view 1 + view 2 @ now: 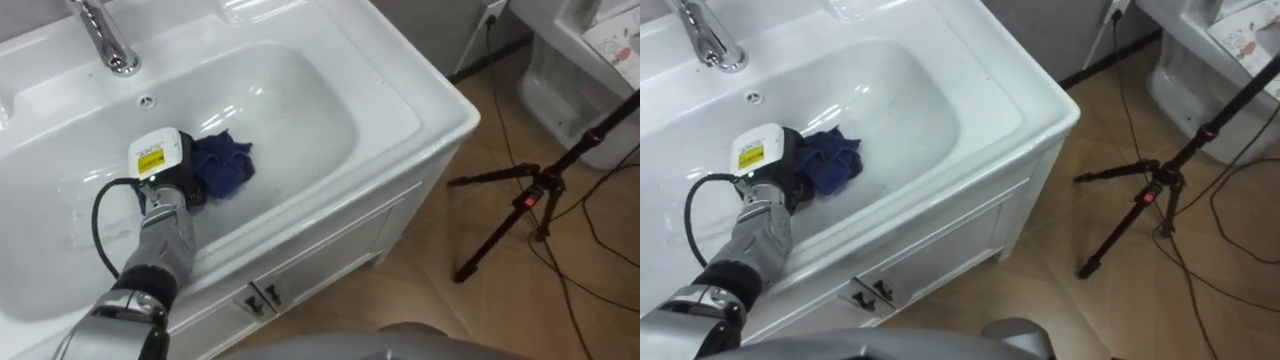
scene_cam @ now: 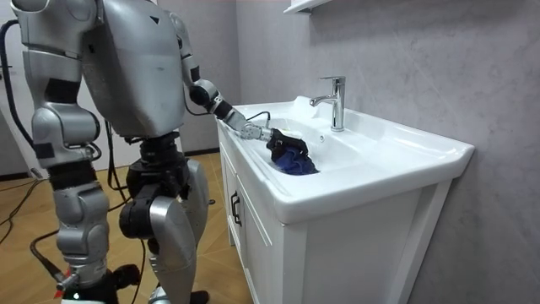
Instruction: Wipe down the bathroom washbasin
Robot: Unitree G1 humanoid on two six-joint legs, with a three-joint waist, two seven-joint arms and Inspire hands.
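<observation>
Left hand (image 1: 165, 172) sits on the blue cloth (image 1: 224, 165) in the basin (image 1: 300, 110); its grip cannot be made out. The room view shows the whole faucet (image 2: 335, 101). The bowl's right half lies open.

Eye views: head-mounted stereo pair, close above the basin (image 1: 300, 90); looking steeply down over its front rim; tap (image 1: 108, 45) toward the upper left corner
Room view: standing camera beside the basin's end, farther back, near rim height; robot at the room view's left
Shared: basin bowl, tap, front rim
</observation>
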